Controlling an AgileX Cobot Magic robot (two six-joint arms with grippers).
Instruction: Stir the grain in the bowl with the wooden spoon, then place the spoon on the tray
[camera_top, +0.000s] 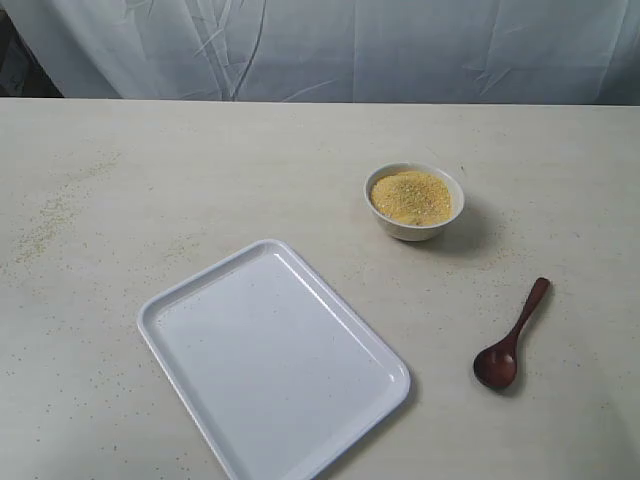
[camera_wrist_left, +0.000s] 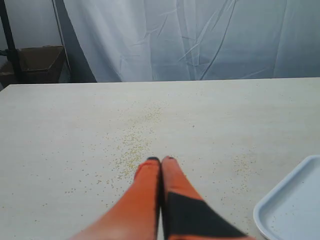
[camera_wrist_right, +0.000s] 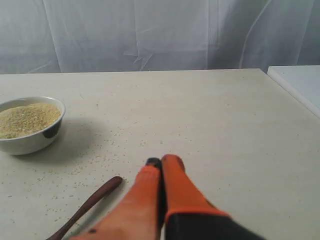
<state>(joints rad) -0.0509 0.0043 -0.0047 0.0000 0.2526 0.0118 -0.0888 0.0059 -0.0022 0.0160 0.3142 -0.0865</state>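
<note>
Right wrist view: right jaws pressed together, empty; the wooden spoon (camera_wrist_right: 88, 205) lies on the table (camera_wrist_right: 225, 125) just beside them, bowl (camera_wrist_right: 25, 143) farther left. Left jaws also closed.

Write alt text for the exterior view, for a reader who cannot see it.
A small white bowl of yellow grain sits on a pale table, with a dark wooden spoon lying apart, nearer the camera on the right. A large white tray lies angled at near centre-left; loose grains speckle the table.
</note>
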